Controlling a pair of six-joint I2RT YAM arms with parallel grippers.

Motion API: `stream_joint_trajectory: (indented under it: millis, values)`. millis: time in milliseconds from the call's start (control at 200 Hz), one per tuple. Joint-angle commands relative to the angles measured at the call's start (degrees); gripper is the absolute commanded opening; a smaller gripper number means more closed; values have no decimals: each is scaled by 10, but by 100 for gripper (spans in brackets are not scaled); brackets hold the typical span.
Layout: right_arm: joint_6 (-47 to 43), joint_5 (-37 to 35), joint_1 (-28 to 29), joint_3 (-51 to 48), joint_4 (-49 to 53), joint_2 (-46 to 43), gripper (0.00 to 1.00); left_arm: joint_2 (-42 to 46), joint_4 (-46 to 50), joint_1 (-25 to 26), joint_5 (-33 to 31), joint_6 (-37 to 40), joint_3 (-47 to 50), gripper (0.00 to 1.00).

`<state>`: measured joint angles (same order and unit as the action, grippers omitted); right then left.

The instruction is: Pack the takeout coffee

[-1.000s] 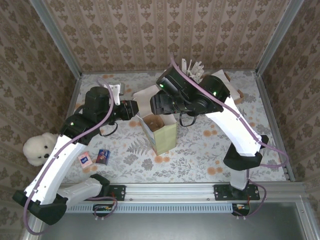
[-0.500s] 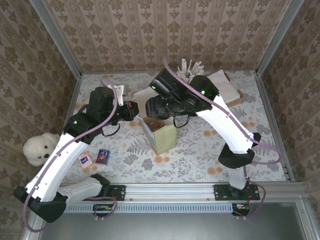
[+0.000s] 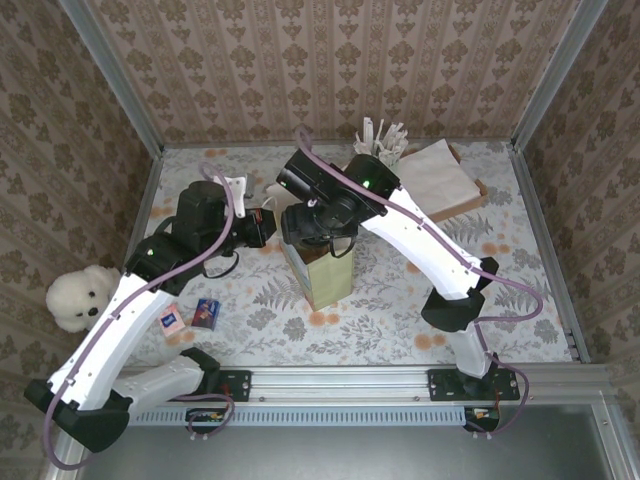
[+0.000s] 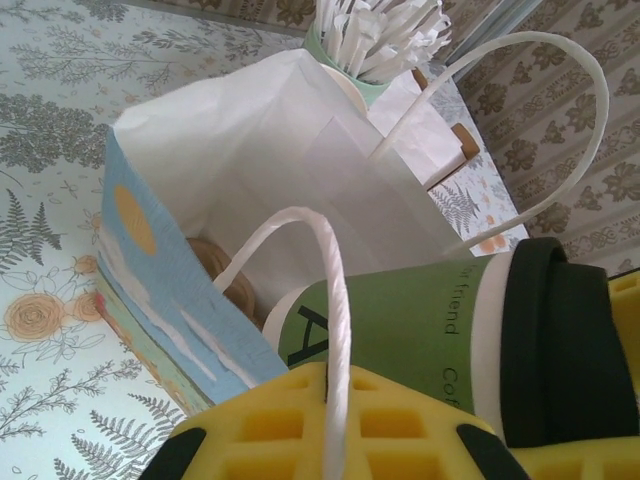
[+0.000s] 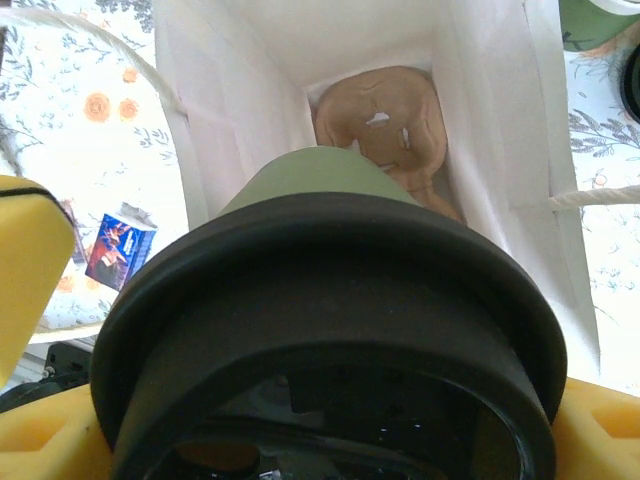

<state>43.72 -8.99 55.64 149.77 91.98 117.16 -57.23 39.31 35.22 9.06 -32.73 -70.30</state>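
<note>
Floral-printed sheeting covers the table (image 3: 400,290) in the top view. At its centre stands an upright, boxy paper bag (image 3: 328,278), yellow-green on its near face. The left arm rises from its base with the elbow bent, the left gripper (image 3: 268,224) lying level at the bag's left rim. The right arm arches high and folds back, the right gripper (image 3: 318,228) pointing down over the bag's mouth. A fluffy white plush bear (image 3: 75,297) sits at the left edge and two small flat packets (image 3: 206,313) lie near the left arm. A green cup of white sticks (image 3: 380,140) and a flat, pale napkin stack (image 3: 440,172) are at the back. Left wrist view: the waffle-ribbed yellow fingers (image 4: 260,430) are closed together, pinching a twisted white cord handle (image 4: 335,300) of the bag. The bag wall is blue-printed outside and matte white inside. The coffee cup (image 4: 410,325), green paper with a black lid, hangs tilted sideways over the opening, and the brown pulp tray (image 4: 212,262) shows low inside. Right wrist view: yellow pads (image 5: 30,260) clamp the cup from both sides. Its round black lid faces the camera and its tapered body points down into the bag's mouth, above the rough, dimpled tray lying on the bag's floor.
</note>
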Motion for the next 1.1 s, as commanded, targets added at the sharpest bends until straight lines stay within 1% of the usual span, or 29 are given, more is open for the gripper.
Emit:
stream_joint_trajectory:
  millis: [0,110,210,295,360,415,520,660,735,930,1095]
  values:
    - [3,17,-1,-12,31,10,68,9,-16,2,18,14,5,0]
    - [4,21,-3,-22,6,12,69,13,2,2,15,28,4,0]
    - [4,15,-8,-40,8,12,69,19,0,3,24,33,8,0]
    - [4,7,-13,-43,12,9,69,24,6,2,10,35,5,0]
    - [3,13,-14,-49,3,3,68,29,11,2,-10,36,5,0]
    - [-1,26,-15,-57,-2,4,69,35,7,2,-12,39,8,0]
    - [-5,45,-15,-59,17,25,70,36,-9,2,14,40,16,0]
    - [-8,21,-17,-58,25,35,71,35,-30,3,52,45,25,0]
    - [-6,36,-23,-58,14,32,71,36,-37,3,67,53,31,0]
    - [3,80,-30,-40,-9,23,71,36,-37,3,74,63,47,0]
    - [8,76,-32,-28,-17,13,70,35,-36,3,70,68,47,0]
